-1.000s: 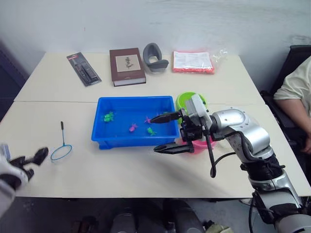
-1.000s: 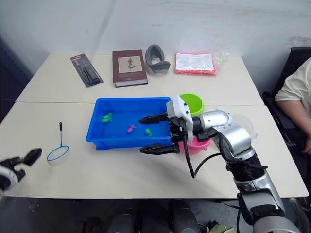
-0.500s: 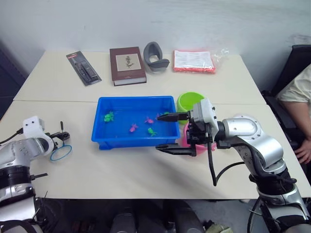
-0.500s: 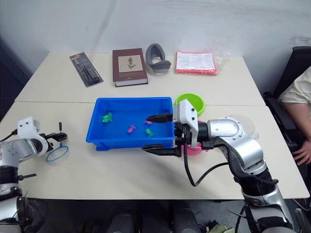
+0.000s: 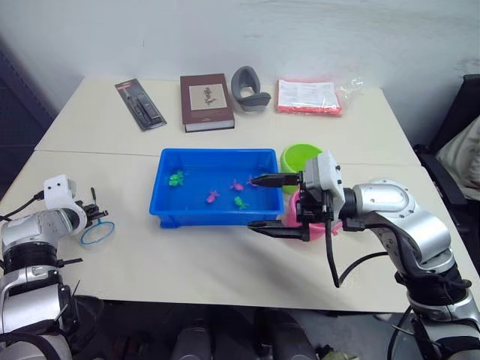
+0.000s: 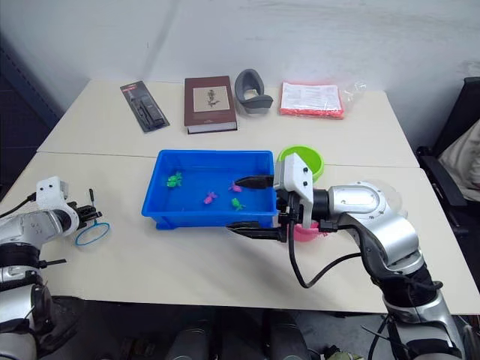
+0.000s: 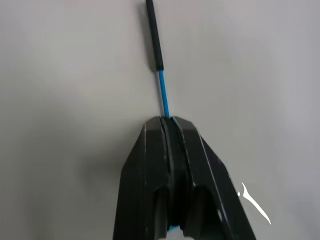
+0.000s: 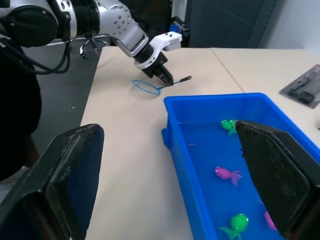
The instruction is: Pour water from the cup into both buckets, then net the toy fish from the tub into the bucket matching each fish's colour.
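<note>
Left eye view, tub: you see bright blue, mid-table, holding small green and pink fish.
Right gripper: fingers spread wide at the tub's right end.
Net: blue hoop flat on the table; your left gripper is pinched on its handle.

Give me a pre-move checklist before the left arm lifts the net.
1. Left gripper shut on the net handle: ok, the fingers are closed around the thin blue shaft.
2. Net lying flat on the table, hoop nearer the robot than the handle: ok.
3. Right gripper clear of the net's path to the tub: ok, it is open but hangs over the tub's right end.
4. Fish in the tub: ok, green fish and pink fish are there.
5. Green bucket and pink bucket beside the tub: ok.
6. Water in the buckets: cannot tell.
</note>
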Motion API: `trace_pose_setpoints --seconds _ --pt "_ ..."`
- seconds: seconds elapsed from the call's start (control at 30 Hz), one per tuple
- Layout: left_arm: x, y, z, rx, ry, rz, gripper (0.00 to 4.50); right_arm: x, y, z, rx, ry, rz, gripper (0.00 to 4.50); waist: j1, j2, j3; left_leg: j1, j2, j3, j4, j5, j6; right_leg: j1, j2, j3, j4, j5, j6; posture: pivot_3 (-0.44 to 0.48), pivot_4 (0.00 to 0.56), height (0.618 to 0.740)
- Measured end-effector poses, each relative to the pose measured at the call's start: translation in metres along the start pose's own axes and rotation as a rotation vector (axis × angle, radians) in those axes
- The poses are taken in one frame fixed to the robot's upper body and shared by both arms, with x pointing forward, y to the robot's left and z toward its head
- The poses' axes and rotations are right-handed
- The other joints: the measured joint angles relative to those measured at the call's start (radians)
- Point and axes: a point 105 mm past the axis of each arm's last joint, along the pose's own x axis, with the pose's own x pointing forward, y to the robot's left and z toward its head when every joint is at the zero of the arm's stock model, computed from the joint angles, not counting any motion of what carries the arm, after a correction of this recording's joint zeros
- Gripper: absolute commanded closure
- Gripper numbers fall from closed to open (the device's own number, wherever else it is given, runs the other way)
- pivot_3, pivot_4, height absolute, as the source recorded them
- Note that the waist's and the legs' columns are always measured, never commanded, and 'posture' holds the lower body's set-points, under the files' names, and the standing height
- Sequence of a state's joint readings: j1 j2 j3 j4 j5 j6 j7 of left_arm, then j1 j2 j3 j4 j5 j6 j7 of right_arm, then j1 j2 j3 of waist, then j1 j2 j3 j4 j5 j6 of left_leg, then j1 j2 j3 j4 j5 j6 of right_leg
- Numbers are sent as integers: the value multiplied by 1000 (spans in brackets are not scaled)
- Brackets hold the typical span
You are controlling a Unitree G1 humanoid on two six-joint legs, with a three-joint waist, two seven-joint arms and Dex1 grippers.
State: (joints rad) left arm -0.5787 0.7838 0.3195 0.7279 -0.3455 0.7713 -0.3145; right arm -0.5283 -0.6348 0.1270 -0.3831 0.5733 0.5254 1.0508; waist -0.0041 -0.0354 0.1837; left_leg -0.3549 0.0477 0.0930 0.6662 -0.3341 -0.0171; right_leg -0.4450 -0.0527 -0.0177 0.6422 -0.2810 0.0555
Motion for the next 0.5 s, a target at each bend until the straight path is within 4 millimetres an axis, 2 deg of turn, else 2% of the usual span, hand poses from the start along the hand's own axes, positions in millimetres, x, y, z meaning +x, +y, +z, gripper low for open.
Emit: trace_pose_setpoints --seconds 0.07,0.17,0.2,0.27,0.33,0.4,0.43,0.5 --pt "-15 -2 -2 130 -17 -94 4477 -6 -3 -1 -20 33 4 0 -9 -3 1 -2 1 0 0 -1 0 -1 -3 -1 0 0 0 0 150 740" --pt "-50 -19 22 357 -92 -238 4477 -16 -7 -4 -33 89 24 0 -22 -7 2 -3 1 -2 -1 -1 0 -1 -6 -3 -6 -1 -1 0 150 740" --pt "-67 -29 32 461 -110 -295 4477 -17 -8 -4 -38 97 40 0 -23 -7 2 -3 0 -2 -1 -1 1 -2 -7 -3 -6 -1 -1 0 150 740" --pt "-104 -65 51 716 -146 -442 4477 -17 -13 2 -56 107 58 0 -25 -2 3 -2 -1 -2 -2 -2 2 -1 -9 -3 -7 -1 -2 0 150 740" --pt "-131 -99 40 948 -95 -609 4477 -16 -16 7 -74 111 88 0 -26 3 4 -2 -1 -1 -3 -3 3 -1 -9 -3 -8 -1 -2 0 150 740" --pt "-151 -137 16 1110 -40 -829 4477 -13 -16 11 -92 119 130 0 -24 8 4 -2 -1 -1 -3 -3 4 -1 -9 -3 -9 -1 -2 0 150 740" --pt "-157 -154 4 1161 -19 -928 4477 -11 -16 12 -97 120 150 0 -23 8 5 -2 -1 -1 -3 -3 4 -1 -8 -3 -9 -1 -2 0 150 740" --pt "-160 -173 -6 1205 -24 -1022 4477 -5 -16 13 -106 123 175 0 -23 8 5 -3 -1 -1 -3 -4 6 -1 -6 -3 -8 -1 -2 0 150 740"
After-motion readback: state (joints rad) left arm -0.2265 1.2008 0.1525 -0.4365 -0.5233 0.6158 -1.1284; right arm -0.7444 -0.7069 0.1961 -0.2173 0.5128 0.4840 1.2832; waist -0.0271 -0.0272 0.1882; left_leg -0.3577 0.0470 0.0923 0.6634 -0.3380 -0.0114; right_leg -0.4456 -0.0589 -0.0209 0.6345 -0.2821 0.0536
